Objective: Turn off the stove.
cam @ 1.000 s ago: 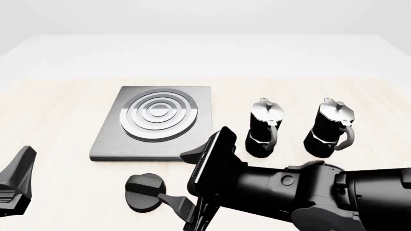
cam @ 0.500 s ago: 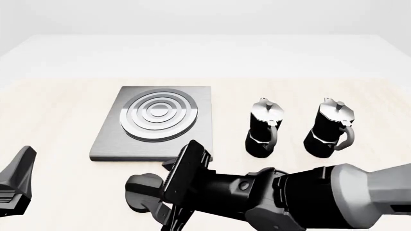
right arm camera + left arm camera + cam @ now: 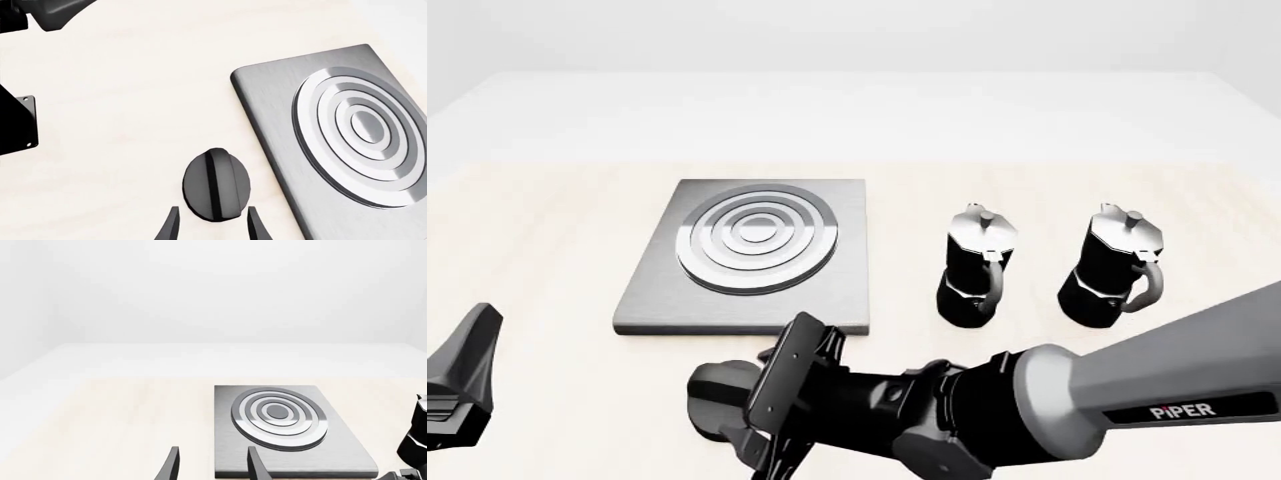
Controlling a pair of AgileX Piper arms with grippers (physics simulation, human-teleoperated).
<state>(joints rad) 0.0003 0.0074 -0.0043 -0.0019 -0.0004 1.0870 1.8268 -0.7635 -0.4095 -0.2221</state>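
Left wrist view: the left gripper [image 3: 212, 465] is showing 2 fingertips standing apart with nothing between them; the stove [image 3: 283, 432] is lying ahead of the jaws and off to one side, well clear of them. The edge of a moka pot [image 3: 417, 440] is showing beyond the plate.

Front view: the right gripper [image 3: 754, 440] is reaching across over the knob [image 3: 718, 398], which is sitting on the table [image 3: 547, 250] just beside the near edge of the stove [image 3: 754, 255]. The wrist is hiding the fingertips, so the jaw opening cannot be judged here. The left gripper [image 3: 457, 385] is idling well apart from the knob. 2 moka pots [image 3: 977, 265] are standing far from either set of jaws.

Right wrist view: the right gripper [image 3: 212, 225] is spread slightly wider than the knob [image 3: 215, 184], gripping nothing; the knob is sitting just ahead of the tips, its ridge running along the gap.

Step in hand, as judged: advancing until both fingers are flanking the ridge, closing squarely on it, then rotating the wrist without dragging the knob sideways.
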